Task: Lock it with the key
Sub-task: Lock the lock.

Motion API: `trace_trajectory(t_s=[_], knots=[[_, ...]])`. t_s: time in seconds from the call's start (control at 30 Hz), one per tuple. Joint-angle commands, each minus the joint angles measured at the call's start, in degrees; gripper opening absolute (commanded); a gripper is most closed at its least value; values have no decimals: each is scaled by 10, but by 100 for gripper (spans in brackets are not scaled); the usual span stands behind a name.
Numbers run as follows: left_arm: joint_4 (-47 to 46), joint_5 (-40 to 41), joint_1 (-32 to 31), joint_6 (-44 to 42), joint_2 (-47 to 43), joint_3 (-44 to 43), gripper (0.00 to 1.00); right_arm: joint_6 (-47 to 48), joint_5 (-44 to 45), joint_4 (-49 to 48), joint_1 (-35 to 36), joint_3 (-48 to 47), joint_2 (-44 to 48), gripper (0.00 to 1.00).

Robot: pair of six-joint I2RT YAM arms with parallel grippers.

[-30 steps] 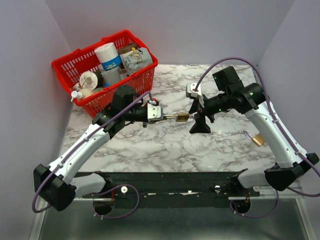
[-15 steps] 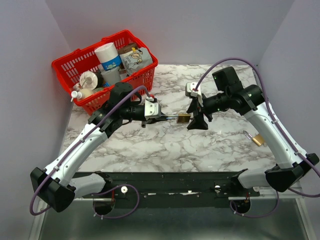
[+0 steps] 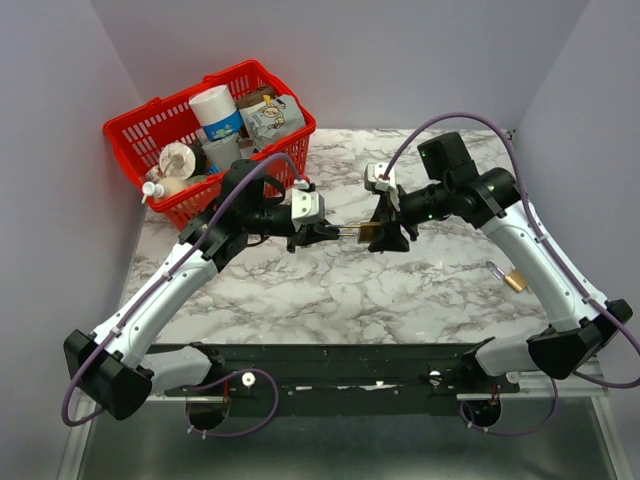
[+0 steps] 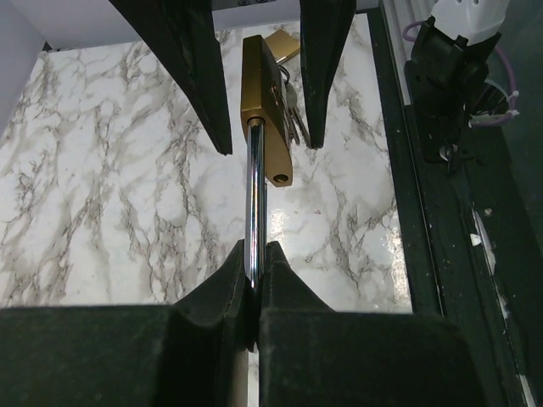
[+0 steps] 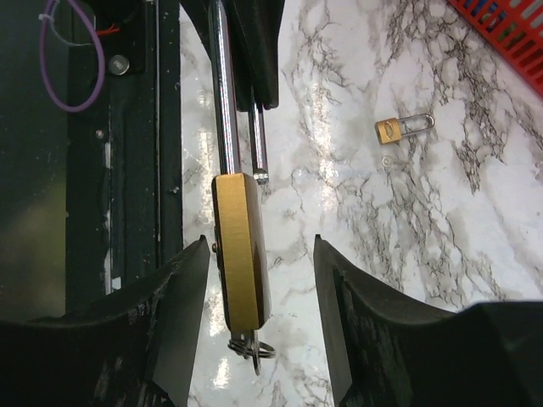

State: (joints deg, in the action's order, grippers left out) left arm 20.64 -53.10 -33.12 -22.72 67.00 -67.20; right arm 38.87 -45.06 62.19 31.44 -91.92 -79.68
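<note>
My left gripper is shut on the steel shackle of a brass padlock and holds it above the marble table. The shackle is open, one leg out of the body. The padlock body sticks out away from the left fingers. A key on a ring sits in the padlock's bottom end. My right gripper is open, its fingers on both sides of the padlock body without touching it. A second small brass padlock lies on the table at the right; it also shows in the left wrist view.
A red basket full of bottles and packets stands at the back left, its corner in the right wrist view. The black base rail runs along the table's near edge. Grey walls close in both sides.
My right gripper has moved left and now straddles the padlock body. My left gripper has shifted slightly, still holding the shackle.
</note>
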Motion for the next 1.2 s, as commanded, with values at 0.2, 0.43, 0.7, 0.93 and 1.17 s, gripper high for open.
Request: trace_trajectory(t_s=[0.2, 0.43, 0.7, 0.93, 1.17], knots=[[-85, -35, -2, 37, -15, -9, 0, -12, -34, -25, 8, 9, 2, 59], [-142, -45, 8, 87, -28, 17, 0, -53, -71, -93, 8, 33, 30, 59], [-241, -39, 27, 183, -47, 49, 0, -156, -122, -215, 8, 73, 74, 45], [-247, -42, 32, 190, -59, 56, 0, -148, -111, -192, 7, 74, 68, 44], [-221, -48, 43, 167, -68, 56, 0, -135, -96, -163, 8, 66, 67, 43]])
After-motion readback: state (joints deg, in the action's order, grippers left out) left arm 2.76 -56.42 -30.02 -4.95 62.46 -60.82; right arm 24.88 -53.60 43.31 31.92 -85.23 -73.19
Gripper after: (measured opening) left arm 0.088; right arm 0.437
